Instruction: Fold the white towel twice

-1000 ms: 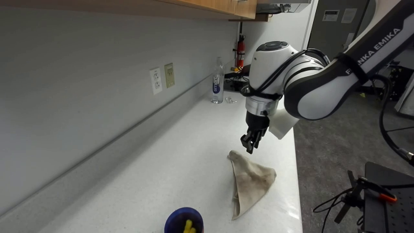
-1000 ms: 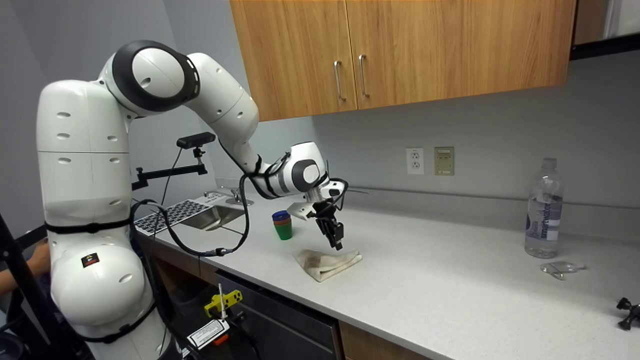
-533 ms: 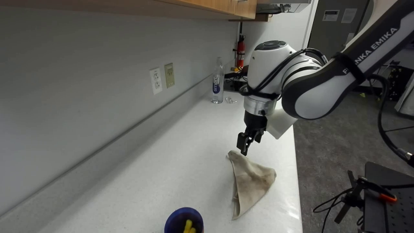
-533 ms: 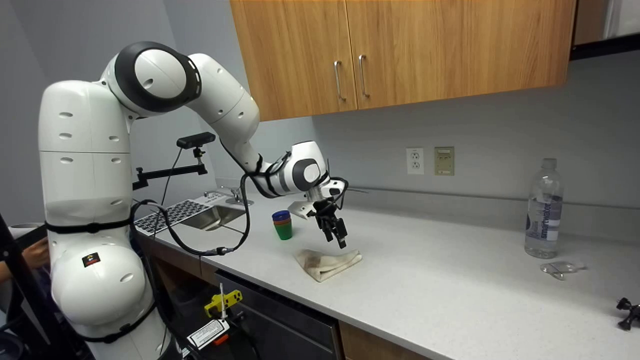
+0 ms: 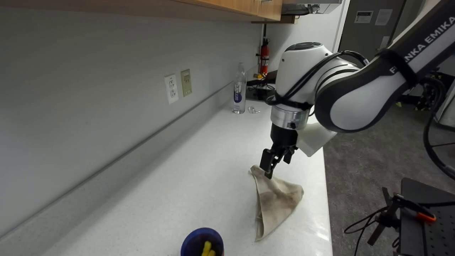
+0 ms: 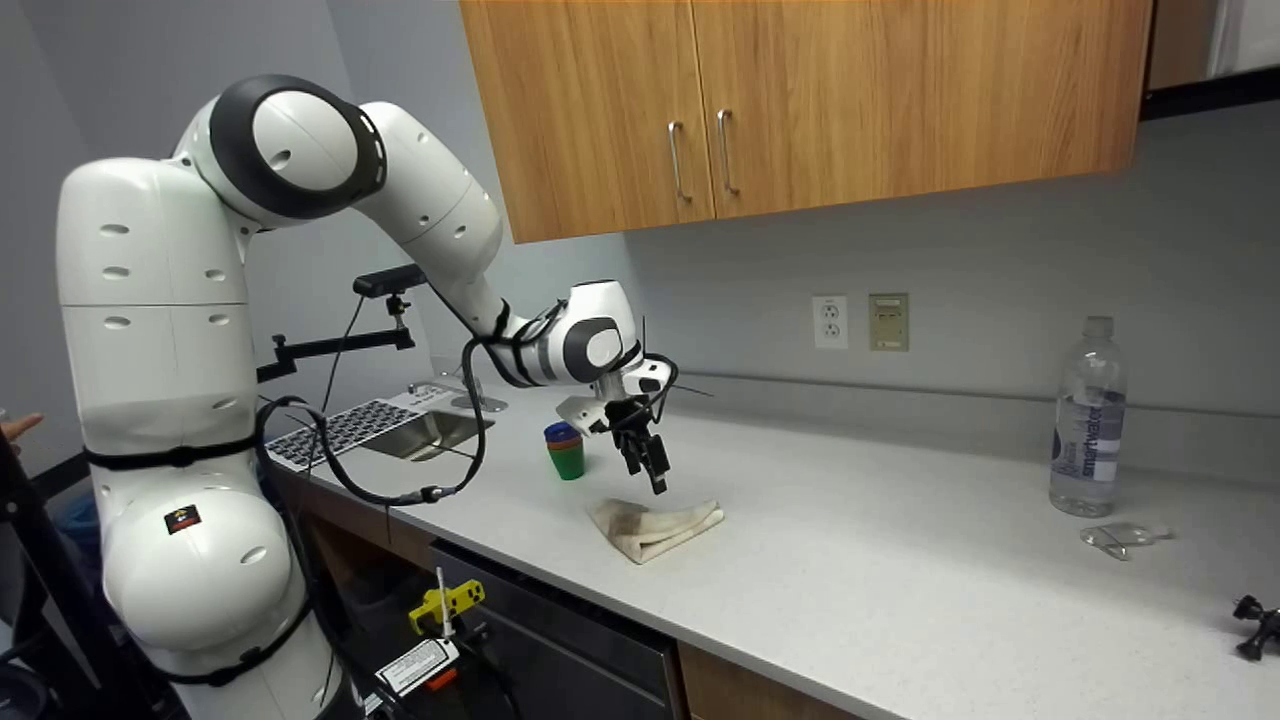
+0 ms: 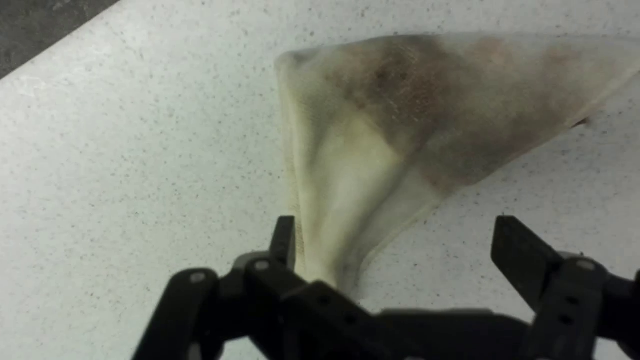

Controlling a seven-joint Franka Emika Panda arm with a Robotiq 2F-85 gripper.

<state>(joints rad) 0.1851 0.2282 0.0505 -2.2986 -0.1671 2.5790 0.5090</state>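
Note:
The white towel (image 5: 279, 201) lies folded into a rough triangle on the counter, beige with a brown stain, in both exterior views. In the wrist view the towel (image 7: 360, 150) narrows toward the bottom, its stained part at upper right. My gripper (image 7: 395, 227) is wide open there, nothing gripped. The towel's narrow end runs beneath the left finger (image 7: 283, 240), while bare counter shows beneath the right one. From outside, the gripper (image 5: 278, 167) points down over that narrow end; in an exterior view a gap shows between the gripper (image 6: 645, 478) and the towel (image 6: 655, 528).
Stacked cups (image 6: 565, 455) stand behind the towel, toward the sink (image 6: 430, 435); the blue top cup (image 5: 193, 240) holds something yellow. A water bottle (image 6: 1088, 430) and a clear object (image 6: 1122, 540) sit farther along. Wooden cabinets (image 6: 820, 100) hang overhead.
The jaws have spread apart from nearly shut. My gripper has first turned a little, then shifted toward the cups and over the towel's narrow end. The towel has not moved.

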